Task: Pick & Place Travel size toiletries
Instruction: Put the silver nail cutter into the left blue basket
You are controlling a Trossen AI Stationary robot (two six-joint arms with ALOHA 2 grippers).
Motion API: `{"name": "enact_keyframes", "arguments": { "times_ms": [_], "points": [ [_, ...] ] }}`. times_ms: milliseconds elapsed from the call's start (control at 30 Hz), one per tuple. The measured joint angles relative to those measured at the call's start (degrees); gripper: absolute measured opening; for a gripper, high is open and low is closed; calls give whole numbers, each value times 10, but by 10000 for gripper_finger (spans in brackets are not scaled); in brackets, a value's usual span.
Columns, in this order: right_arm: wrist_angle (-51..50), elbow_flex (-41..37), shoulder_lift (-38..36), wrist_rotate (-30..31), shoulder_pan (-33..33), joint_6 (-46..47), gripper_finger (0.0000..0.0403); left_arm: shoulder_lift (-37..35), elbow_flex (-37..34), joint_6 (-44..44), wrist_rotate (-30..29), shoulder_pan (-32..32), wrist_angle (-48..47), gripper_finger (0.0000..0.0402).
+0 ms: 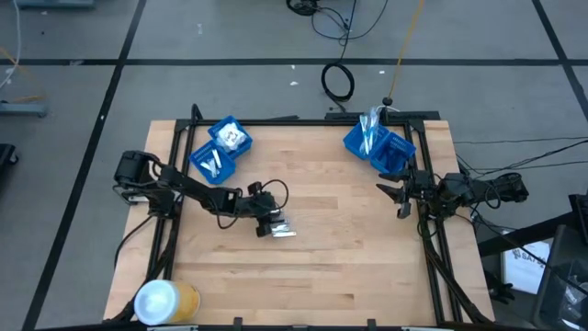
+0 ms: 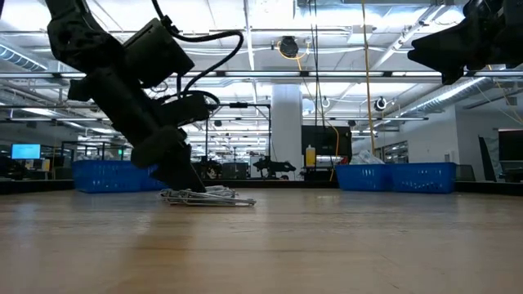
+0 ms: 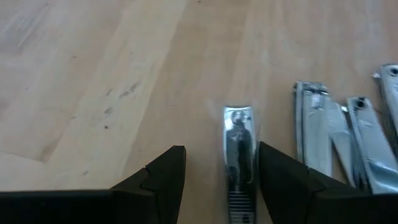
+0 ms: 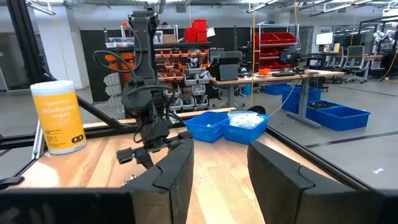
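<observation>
Several small silver metal pieces shaped like nail clippers [image 1: 285,232] lie flat on the wooden table near its middle. They also show in the low view [image 2: 208,198]. My left gripper [image 3: 221,180] is open and low over the table, slanting down. One silver piece [image 3: 239,149] lies between its fingers, and several more [image 3: 317,124] lie beside it. My right gripper [image 1: 397,198] is open and empty, raised near the table's right edge. My left gripper has one finger [image 3: 280,180] close against the long side of the silver piece, and the other finger [image 3: 165,177] stands apart from it. I cannot tell whether the near finger touches it. The piece lies flat on the table, along the fingers.
Two blue bins [image 1: 220,152] stand at the far left and two more [image 1: 378,145] at the far right, with white items in some. A yellow-and-white canister [image 1: 165,299] stands at the near left corner. Bare wood lies between the arms.
</observation>
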Motion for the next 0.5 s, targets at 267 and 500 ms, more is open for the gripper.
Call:
{"name": "enact_keyframes", "arguments": {
  "times_ms": [267,500],
  "points": [
    [-1,0,0,0,0,0,139,0,0,-36,11,16,-6,186],
    [-1,0,0,0,0,0,139,1,-1,-74,10,19,-10,184]
  ]
}}
